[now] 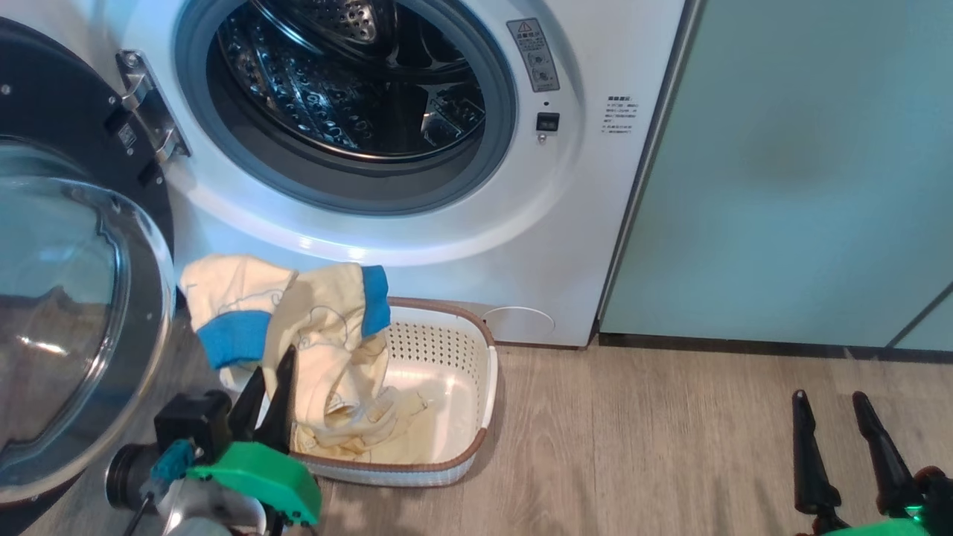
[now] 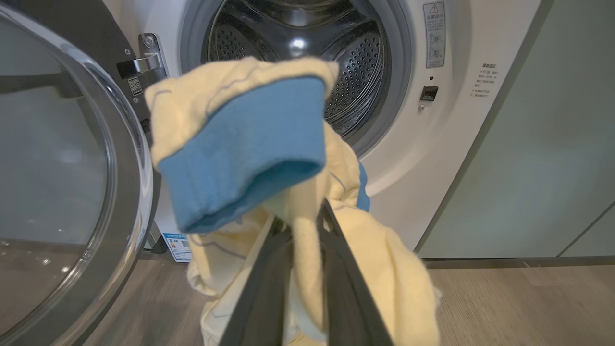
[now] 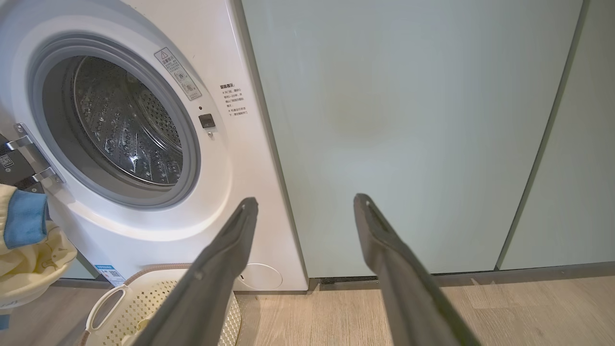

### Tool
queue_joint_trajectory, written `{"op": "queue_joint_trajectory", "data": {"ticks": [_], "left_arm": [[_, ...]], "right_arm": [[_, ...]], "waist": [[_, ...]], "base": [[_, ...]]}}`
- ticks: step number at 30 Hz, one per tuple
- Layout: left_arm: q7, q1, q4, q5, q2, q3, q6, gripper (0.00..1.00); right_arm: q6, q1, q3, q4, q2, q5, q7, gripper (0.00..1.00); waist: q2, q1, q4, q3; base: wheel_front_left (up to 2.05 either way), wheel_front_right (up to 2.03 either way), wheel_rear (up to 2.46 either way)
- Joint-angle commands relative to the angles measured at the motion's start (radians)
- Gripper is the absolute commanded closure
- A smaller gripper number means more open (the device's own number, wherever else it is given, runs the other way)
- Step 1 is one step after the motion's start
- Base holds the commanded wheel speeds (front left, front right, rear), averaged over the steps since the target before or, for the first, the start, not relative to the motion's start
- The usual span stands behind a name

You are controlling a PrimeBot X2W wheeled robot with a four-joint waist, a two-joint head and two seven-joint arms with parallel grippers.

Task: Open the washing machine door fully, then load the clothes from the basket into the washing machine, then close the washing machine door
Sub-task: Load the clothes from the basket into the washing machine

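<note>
The washing machine door point(image 1: 74, 313) stands swung wide on its hinge at the left of the washing machine point(image 1: 461, 246). Its glass bowl bulges toward the robot, and its rim is just beside the left claw point(image 1: 272, 366). The round mouth, ringed by the grey gasket point(image 1: 495, 149), gives an open way into the steel drum point(image 1: 350, 82).

The left claw is clamped on the clothes point(image 1: 327, 320). It holds the cream bundle with its blue cuffs up in front of the washer's lower face, above the left end of the basket point(image 1: 488, 372), and the lowest folds trail down inside the basket. The basket sits on the wooden floor point(image 1: 655, 439), its far rim close against the foot of the washer.

The right claw point(image 1: 829, 398) hangs with its fingers apart and nothing between them. It is well right of the basket, before the pale teal cabinet point(image 1: 804, 171), and a wide stretch of open floorboards lies between the two.
</note>
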Motion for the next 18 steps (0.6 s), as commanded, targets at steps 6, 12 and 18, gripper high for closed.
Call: {"op": "queue_joint_trajectory", "data": {"ticks": [6, 12, 18], "left_arm": [[-0.006, -0.055, -0.028, -0.01, 0.023, 0.036, 0.003, 1.0], [-0.009, -0.085, -0.006, -0.018, 0.017, 0.029, -0.005, 1.0], [-0.02, -0.14, 0.034, -0.036, 0.009, 0.03, -0.019, 1.0]], "right_arm": [[0.004, -0.032, 0.027, -0.026, -0.013, 0.005, -0.01, 0.0], [0.004, -0.039, 0.034, -0.028, -0.013, 0.005, -0.01, 0.0], [0.004, -0.058, 0.044, -0.034, -0.013, 0.008, -0.01, 0.0]], "waist": [[-0.0001, 0.0, -0.005, 0.008], [-0.0001, 0.0, -0.01, 0.024], [-0.0001, 0.0, -0.025, 0.063]], "base": [[0.0, 0.0, 0.0], [0.0, 0.0, 0.0], [0.0, 0.0, 0.0]]}}
